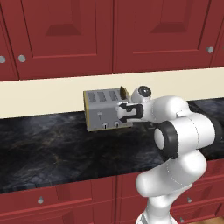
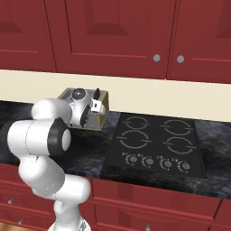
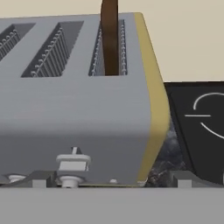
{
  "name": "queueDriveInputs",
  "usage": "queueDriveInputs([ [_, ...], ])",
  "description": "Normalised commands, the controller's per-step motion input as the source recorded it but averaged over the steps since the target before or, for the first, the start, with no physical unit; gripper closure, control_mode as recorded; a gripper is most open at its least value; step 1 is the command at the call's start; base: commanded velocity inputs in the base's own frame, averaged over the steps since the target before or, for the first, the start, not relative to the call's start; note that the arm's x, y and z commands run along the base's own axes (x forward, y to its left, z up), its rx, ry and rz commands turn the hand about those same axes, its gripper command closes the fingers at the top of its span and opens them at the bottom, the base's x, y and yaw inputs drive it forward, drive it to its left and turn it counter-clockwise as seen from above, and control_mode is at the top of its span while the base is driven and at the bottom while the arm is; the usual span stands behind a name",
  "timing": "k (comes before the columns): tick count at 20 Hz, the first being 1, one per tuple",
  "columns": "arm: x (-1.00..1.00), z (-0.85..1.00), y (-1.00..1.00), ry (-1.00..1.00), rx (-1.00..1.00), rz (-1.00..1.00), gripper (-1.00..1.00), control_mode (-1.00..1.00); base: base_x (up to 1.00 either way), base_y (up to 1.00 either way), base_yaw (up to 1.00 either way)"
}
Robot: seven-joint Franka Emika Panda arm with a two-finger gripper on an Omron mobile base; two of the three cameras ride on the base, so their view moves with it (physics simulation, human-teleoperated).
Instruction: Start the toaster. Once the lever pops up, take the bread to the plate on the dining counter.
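On the left of the narrow black marbled worktop (image 1: pixel 52 144) stands the boxy silver-grey metal toaster with brassy yellow edges (image 1: pixel 103 107), backed against the cream wall (image 1: pixel 39 94) beneath red cabinet doors (image 1: pixel 65 30). No brand, label or writing can be read on it. In the hand view, the small pale grey slider tab of the lever (image 3: pixel 72 162) sits low on the toaster's front face, with a small knob (image 3: pixel 68 178) just below it. The dark brown bread slice (image 3: pixel 109 37) stands upright in the toaster's rightmost slot, its upper part rising above the top. The two-finger gripper (image 1: pixel 121 112) hangs just in front of the toaster's right end, jaws spread wide and holding nothing. Right of the toaster lies a black four-ring hob (image 2: pixel 155 142) with a row of dials along its front.
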Motion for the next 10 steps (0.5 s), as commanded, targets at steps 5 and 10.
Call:
queueDriveInputs([
  [5,0.08,-0.13,0.00,0.00,0.00,0.00,-1.00,-1.00,0.00,0.00,0.00],
  [10,0.04,-0.13,0.00,0.00,0.00,0.00,-1.00,-1.00,0.00,0.00,0.00],
])
